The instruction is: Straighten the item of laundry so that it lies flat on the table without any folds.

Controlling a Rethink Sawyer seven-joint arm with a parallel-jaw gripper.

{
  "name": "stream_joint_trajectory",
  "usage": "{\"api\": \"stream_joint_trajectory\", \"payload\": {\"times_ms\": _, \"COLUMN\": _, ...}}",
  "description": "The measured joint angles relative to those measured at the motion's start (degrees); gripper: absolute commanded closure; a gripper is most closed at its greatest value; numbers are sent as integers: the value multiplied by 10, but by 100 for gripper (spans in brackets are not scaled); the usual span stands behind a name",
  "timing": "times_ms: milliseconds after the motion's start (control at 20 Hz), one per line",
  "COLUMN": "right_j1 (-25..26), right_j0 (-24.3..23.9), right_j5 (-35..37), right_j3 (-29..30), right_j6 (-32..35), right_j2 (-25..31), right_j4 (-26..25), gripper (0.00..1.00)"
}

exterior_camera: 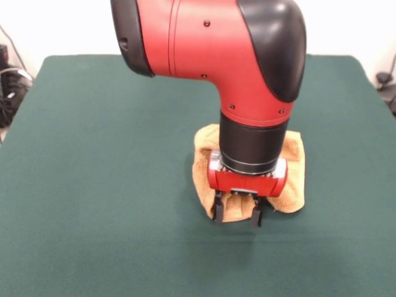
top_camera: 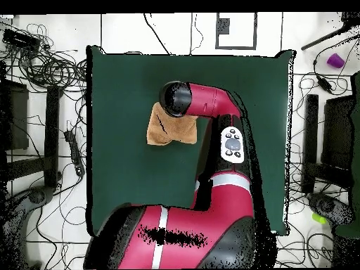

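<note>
Towel [exterior_camera: 291, 185]: golden yellow-orange terry cloth, bunched into a rumpled, folded heap rather than spread flat. In the front view it lies a little right of the bench's middle, nearer the near edge than the far one, with lobes of cloth showing on both sides of the arm's wrist and a rounded fold along its near side. In the overhead view the towel [top_camera: 169, 133] shows as a small, roughly square lump, partly covered by the arm's end.

Gripper [exterior_camera: 237, 216]: red body with two dark fingers [exterior_camera: 218, 207] pointing down, set at the towel's near edge. Jaws stand apart, with cloth visible between them; whether the tips touch the cloth cannot be told.

Arm [exterior_camera: 210, 43]: red and black, comes down from above directly over the towel, hiding its middle.

Bench [exterior_camera: 93, 185]: dark green felt-like top, far larger than the towel.

Surroundings: cables [top_camera: 49, 67] lie tangled on the pale floor left of the bench in the overhead view.
</note>
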Motion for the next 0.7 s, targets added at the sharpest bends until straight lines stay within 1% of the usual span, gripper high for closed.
{"api": "stream_joint_trajectory", "payload": {"times_ms": 450, "right_j1": 0, "right_j0": 3, "right_j5": -40, "right_j3": 8, "right_j6": 0, "right_j2": -13, "right_j4": -2, "gripper": 0}}
{"api": "stream_joint_trajectory", "payload": {"times_ms": 700, "right_j1": -4, "right_j0": 3, "right_j5": -51, "right_j3": 28, "right_j6": 0, "right_j2": -16, "right_j4": -2, "gripper": 0}}
